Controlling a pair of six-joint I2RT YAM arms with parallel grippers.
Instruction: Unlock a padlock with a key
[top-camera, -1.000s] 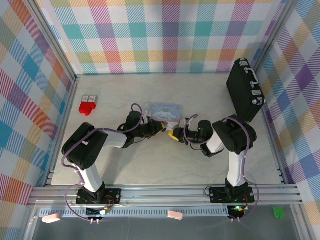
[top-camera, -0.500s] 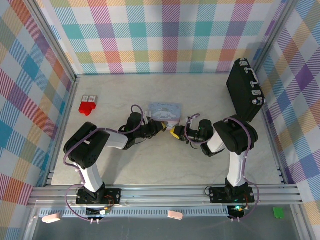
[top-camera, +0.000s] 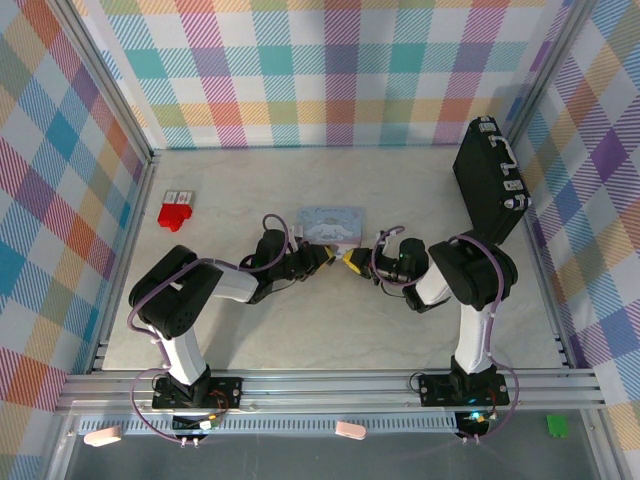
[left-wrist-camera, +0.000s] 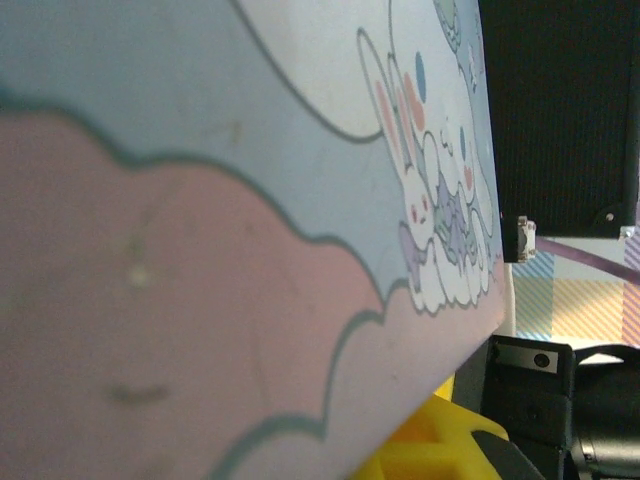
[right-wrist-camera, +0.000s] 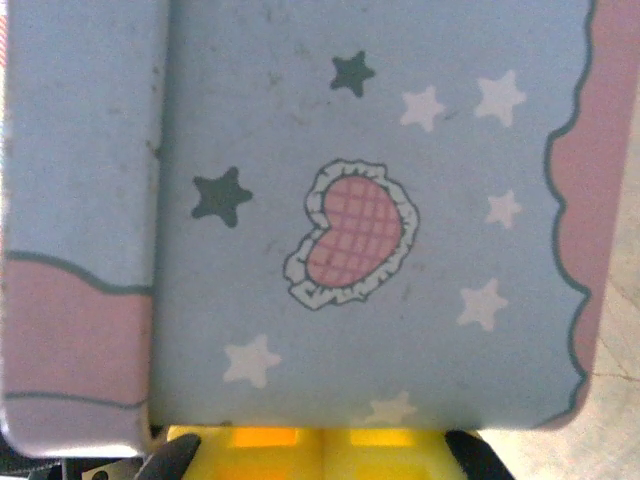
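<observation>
Tabletop: left tool, right tool edged closer to tin.

Both arms lie low, left tool and right tool facing, close together

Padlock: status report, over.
Left gripper and right gripper nose to nose by pastel tin, jaws unclear. Padlock, key too small to tell. Tin crowds both wrist cameras.

I see the pastel tin just ahead of the left gripper and right gripper, blocking the way forward. The black hard case crowds the right wall, a red block sits far left; the near counter lies open.
</observation>
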